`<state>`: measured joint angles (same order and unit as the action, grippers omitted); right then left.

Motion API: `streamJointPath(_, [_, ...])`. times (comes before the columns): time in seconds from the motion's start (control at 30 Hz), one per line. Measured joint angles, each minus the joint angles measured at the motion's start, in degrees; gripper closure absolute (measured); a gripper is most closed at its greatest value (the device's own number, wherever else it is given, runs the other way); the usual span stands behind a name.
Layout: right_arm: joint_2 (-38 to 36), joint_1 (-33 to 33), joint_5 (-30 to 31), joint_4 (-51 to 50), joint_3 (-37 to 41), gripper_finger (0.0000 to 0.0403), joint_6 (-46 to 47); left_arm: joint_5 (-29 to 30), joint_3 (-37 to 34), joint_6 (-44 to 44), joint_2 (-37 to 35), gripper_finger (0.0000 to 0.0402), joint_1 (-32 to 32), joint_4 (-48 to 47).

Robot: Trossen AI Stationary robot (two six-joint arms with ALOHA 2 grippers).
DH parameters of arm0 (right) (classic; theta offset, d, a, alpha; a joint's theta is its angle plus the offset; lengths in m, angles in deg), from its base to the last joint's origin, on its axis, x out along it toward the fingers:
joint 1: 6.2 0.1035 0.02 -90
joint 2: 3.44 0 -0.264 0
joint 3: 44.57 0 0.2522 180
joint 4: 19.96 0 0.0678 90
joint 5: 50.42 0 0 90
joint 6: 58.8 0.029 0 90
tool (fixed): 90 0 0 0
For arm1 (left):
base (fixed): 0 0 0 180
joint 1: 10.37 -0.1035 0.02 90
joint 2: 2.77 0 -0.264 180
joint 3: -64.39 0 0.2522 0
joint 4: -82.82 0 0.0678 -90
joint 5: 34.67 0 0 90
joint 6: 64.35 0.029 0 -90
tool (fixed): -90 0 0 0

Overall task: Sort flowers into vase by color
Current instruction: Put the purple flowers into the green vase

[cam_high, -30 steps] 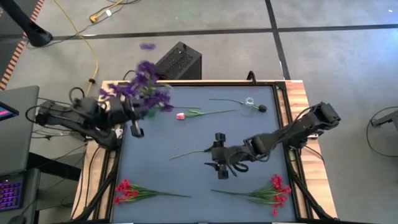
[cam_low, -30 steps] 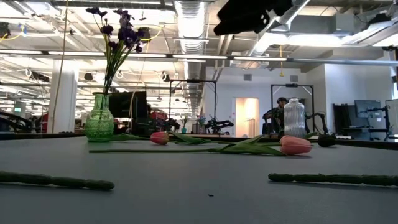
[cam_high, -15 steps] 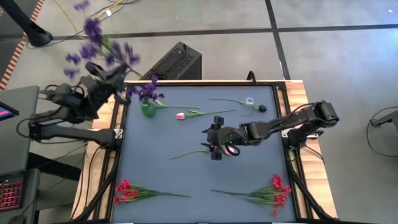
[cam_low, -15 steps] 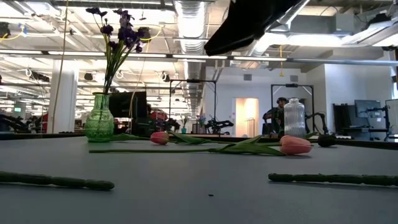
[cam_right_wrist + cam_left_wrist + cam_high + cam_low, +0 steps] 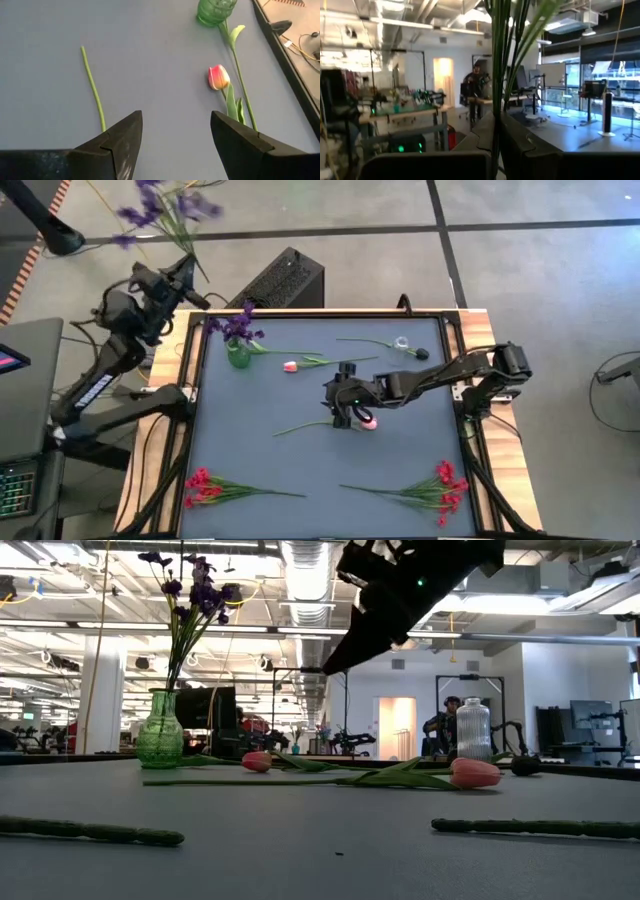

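Right gripper (image 5: 352, 412) hovers wide open and empty above a pink tulip (image 5: 369, 421) mid-table. Stem (image 5: 93, 87) looks light and springy, bloom crushable, so I'd pinch mid-stem. Left gripper (image 5: 180, 280) is clamped on purple flowers (image 5: 160, 205), raised off the table's back-left corner.
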<state>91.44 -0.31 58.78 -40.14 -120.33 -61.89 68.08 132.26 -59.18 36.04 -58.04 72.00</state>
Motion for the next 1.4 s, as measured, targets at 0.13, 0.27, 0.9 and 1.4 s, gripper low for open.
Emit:
streamJointPath(0.13, [-0.01, 0.78, -0.82, 0.01, 0.00, 0.0143, -0.01, -13.94, 0.02, -7.87, 1.44, 0.0401, -10.14, -4.77])
streamJointPath(0.27, [0.01, 0.98, -4.13, -0.08, 0.00, 0.0143, 0.02, -24.31, -0.02, -10.38, 3.48, 0.0401, -16.33, -8.34])
streamJointPath(0.9, [0.10, 4.47, -5.81, -0.83, 0.55, 0.0143, 1.64, -40.99, -15.08, -16.34, 0.10, 0.0401, -25.84, 3.46])
streamJointPath(1.4, [0.10, 4.54, -5.78, -0.65, 0.55, 0.0143, 1.64, -40.68, -16.15, -8.90, -0.50, 0.0401, -25.40, -1.62])
